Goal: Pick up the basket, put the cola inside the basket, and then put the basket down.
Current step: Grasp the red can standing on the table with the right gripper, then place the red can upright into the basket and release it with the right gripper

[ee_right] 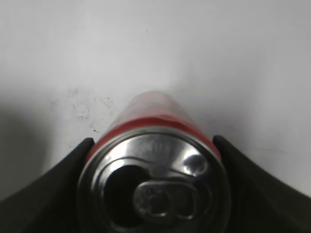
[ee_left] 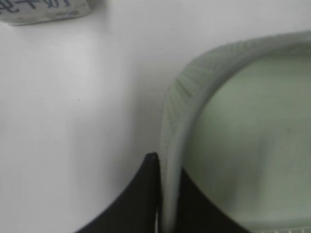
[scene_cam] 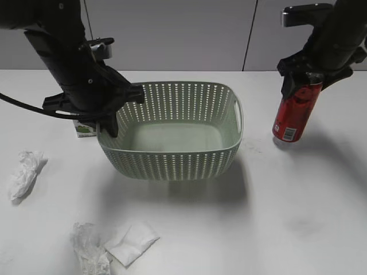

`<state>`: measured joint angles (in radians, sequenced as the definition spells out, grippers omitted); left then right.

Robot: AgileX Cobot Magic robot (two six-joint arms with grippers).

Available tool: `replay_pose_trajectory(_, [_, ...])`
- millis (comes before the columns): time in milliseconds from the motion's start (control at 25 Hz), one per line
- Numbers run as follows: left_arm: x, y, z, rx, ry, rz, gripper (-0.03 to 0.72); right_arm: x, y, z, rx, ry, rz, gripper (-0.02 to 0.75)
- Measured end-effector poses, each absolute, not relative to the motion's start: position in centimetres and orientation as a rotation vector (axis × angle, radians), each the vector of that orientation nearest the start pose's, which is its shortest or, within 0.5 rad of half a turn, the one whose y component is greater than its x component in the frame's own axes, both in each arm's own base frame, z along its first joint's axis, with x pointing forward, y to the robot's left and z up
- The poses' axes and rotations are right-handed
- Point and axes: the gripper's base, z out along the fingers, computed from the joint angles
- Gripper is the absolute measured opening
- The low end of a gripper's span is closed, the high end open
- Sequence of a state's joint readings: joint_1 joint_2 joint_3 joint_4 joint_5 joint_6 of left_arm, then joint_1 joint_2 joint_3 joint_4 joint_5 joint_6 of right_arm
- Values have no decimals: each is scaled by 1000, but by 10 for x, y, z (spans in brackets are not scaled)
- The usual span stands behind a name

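Sage-green plastic, slotted all round: your basket (scene_cam: 172, 134) sits at the middle of the white surface (scene_cam: 275, 217), its long axis running left to right across the exterior view, open side up. Your left gripper (scene_cam: 112, 117) is closed on the basket's left rim; the left wrist view shows one dark finger (ee_left: 141, 194) outside the wall and the other inside, pinching the rim (ee_left: 170, 145) between them. Whether the basket's base is touching the surface or just off it, you cannot tell from these views.

Your red cola can (scene_cam: 295, 112) is off to the right of the basket, well apart from it. It hangs tilted, top up and leaning right, with its bottom end toward the basket. Your right gripper (scene_cam: 312, 71) is clamped on its upper part, fingers (ee_right: 58, 184) on both sides of the silver top (ee_right: 155, 189).

A milk carton (scene_cam: 85, 128) is mostly hidden behind the left arm; only a blurred, cut-off edge (ee_left: 43, 12) shows in the wrist view. Crumpled white wrappers (scene_cam: 26, 172) (scene_cam: 112, 243) lie in front on the left.
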<state>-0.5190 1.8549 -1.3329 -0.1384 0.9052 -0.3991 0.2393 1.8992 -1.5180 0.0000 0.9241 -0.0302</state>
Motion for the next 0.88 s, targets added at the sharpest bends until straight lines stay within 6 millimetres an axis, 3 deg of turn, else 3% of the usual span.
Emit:
replay_pose_trajectory(200, [320, -194, 210, 75, 2969, -303, -2, 378, 92, 281, -377, 2688, 50, 510])
replay_pose_trajectory(520, [319, -193, 209, 76, 2977, -299, -2, 333, 81, 350, -395, 2582, 62, 510])
replay_pose_trajectory(720, [319, -193, 209, 79, 2979, -293, -2, 307, 78, 375, -432, 2559, 100, 510])
replay_pose_trajectory(880, [319, -192, 209, 88, 2977, -278, -2, 296, 81, 381, -471, 2567, 167, 510])
